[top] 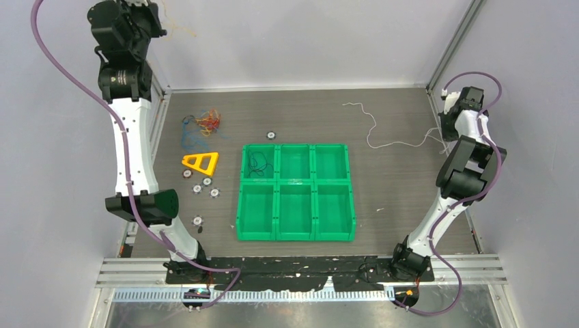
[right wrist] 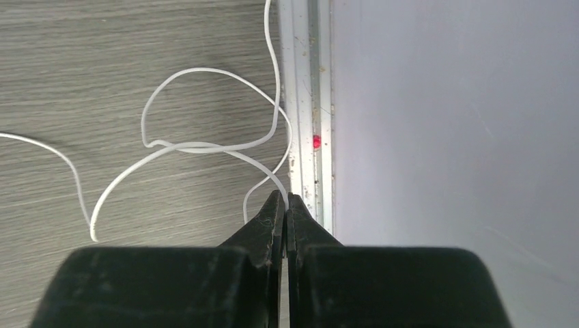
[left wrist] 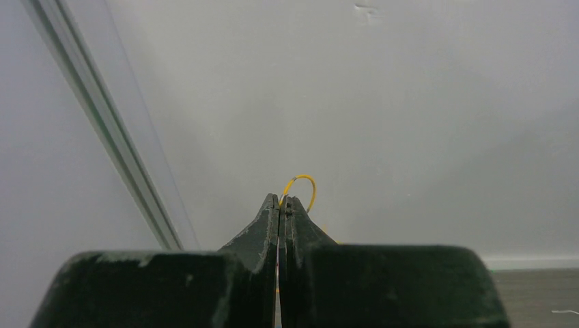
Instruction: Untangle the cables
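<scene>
Top external: cables [top: 205, 124] near yellow triangle [top: 213, 162]

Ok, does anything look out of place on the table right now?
One thing: a thin black cable lies curled inside the far left compartment of the green tray, apart from the coloured tangle on the table to its left. The white cable lies alone by the right edge, pinched in the shut right claw.

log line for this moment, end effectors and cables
left end effector: shut on yellow-orange cable, up high | right end effector: shut on white cable | tangle: table, far left
</scene>
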